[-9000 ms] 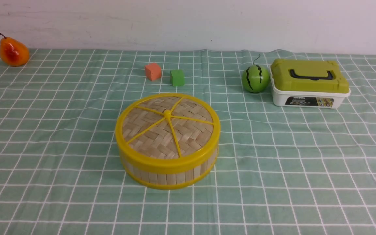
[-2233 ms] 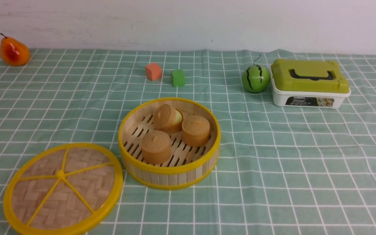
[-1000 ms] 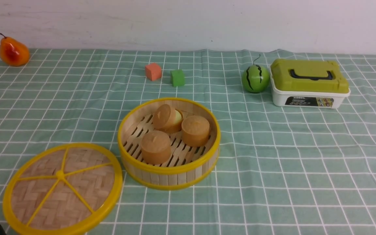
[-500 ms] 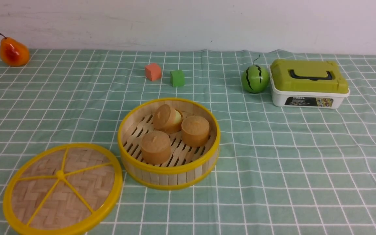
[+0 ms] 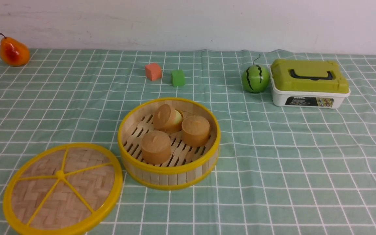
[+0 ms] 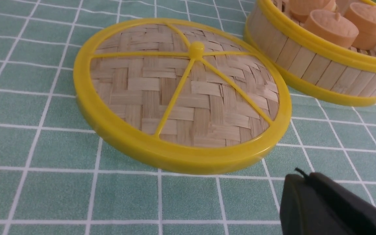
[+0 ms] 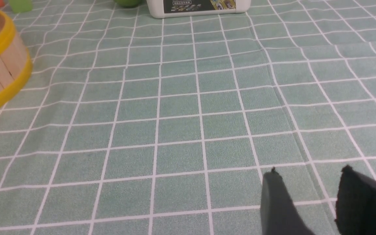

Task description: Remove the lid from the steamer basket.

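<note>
You can count the job done: the lid [image 5: 62,188], earlier on the steamer basket [image 5: 169,143], now lies flat on the cloth beside it, your right gripper [image 7: 308,204] idling apart, the left gripper [image 6: 325,205] seemingly closed though barely visible.

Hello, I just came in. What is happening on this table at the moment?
Nothing is being handled. The lid lies flat on the checked cloth, beside the open steamer basket on the robot's left, apart from it. Three brown cakes sit inside the basket. The left end effector is near the lid without touching it; the right end effector is open over bare cloth.
</note>
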Available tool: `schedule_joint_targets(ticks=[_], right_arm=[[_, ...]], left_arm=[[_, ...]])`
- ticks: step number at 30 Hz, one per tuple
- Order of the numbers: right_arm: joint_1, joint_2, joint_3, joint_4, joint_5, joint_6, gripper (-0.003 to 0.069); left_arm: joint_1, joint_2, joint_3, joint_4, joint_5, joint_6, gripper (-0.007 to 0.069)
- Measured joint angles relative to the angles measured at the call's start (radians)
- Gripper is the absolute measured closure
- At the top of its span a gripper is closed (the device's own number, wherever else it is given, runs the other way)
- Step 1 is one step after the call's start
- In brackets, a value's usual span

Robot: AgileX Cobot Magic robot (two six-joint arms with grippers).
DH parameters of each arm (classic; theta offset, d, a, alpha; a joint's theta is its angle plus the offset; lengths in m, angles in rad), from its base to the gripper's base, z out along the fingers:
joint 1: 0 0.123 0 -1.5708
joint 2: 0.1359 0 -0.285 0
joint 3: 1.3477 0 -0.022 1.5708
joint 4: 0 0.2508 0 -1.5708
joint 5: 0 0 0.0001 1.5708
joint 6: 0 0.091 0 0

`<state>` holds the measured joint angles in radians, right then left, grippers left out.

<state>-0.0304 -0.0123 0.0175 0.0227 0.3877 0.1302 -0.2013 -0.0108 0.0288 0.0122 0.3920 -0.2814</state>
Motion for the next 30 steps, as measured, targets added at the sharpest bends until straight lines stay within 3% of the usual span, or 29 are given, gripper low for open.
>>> schedule_joint_targets(ticks=[30], right_arm=[[0.000, 0.000, 0.000, 0.000, 0.000, 0.000, 0.0418]], left_arm=[[0.000, 0.000, 0.000, 0.000, 0.000, 0.000, 0.0606]])
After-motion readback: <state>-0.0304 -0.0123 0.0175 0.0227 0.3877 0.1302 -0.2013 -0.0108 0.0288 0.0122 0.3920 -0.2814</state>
